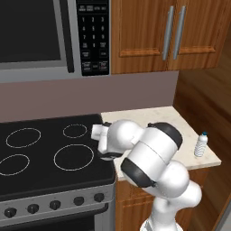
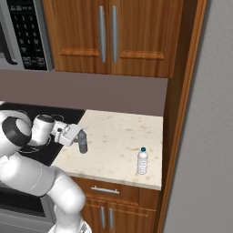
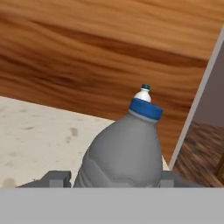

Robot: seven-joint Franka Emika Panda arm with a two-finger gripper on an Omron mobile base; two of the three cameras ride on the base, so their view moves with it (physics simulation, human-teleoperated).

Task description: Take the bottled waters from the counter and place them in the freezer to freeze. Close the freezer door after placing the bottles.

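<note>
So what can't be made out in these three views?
- Left base view: the hand and whatever it holds, hidden behind the arm's own links.
- Right base view: the near bottle at the hand looks dark and small; finger contact unclear.
- Hand view: the near bottle's base, cut off at the bottom edge; the far bottle shows just its top behind it.
- The freezer: out of frame.

Home kitchen: stovetop [image 1: 49,149], microwave [image 1: 54,36], wooden cabinets [image 2: 109,36], stone-look counter [image 2: 113,136].

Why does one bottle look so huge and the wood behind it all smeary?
In the hand view the bottle sits right at the camera, so it looms, and the wood looks stretched and streaky. In the right base view both bottles, near and far, look small, the near one dark grey and the far one bright white.
</note>
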